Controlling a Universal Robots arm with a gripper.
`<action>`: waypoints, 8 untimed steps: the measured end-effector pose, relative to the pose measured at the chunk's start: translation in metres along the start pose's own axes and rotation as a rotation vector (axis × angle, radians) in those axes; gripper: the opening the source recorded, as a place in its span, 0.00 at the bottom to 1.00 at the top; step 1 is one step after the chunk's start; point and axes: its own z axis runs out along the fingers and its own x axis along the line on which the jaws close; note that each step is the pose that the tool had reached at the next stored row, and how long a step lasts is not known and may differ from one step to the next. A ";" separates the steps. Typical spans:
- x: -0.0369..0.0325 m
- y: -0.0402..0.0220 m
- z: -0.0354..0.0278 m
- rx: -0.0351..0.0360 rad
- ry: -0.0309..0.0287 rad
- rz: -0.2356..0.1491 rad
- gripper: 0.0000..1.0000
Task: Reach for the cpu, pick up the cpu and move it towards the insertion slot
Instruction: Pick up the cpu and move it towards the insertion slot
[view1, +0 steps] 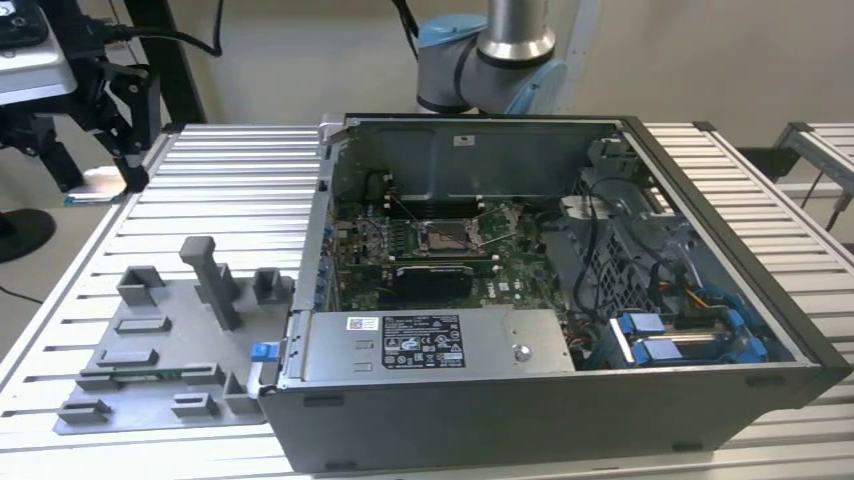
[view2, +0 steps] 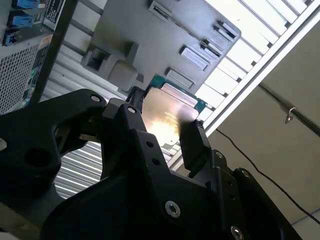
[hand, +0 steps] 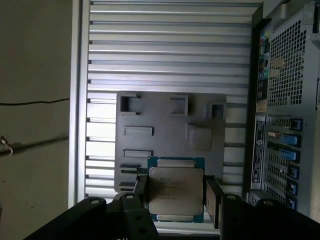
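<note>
Gripper (hand: 177, 199) clamps the cpu (hand: 175, 185) by two edges, aloft over the grey fixture plate (hand: 165, 127), well apart from the slot (view1: 447, 238). Risk: thin edge grip; a jolt could tilt or drop it.

from where i stand i count one robot arm (view1: 501, 45), one gripper (hand: 176, 196) with two fingers (hand: 212, 200), and one cpu (hand: 175, 192). there is one open computer case (view1: 534, 410), with one green motherboard (view1: 514, 285), one insertion slot (view1: 445, 238) and one silver power supply box (view1: 427, 345). i see one grey fixture plate (view1: 160, 350) with one tall post (view1: 214, 285), and one slatted table (view1: 227, 190) under the case and plate.
</note>
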 end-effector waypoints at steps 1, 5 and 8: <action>-0.0019 0.0000 0.0000 0.0000 0.0002 0.000 0.00; -0.0099 -0.0001 -0.0003 -0.0001 0.0010 0.000 0.00; -0.0158 -0.0002 -0.0005 0.0000 0.0015 0.000 0.00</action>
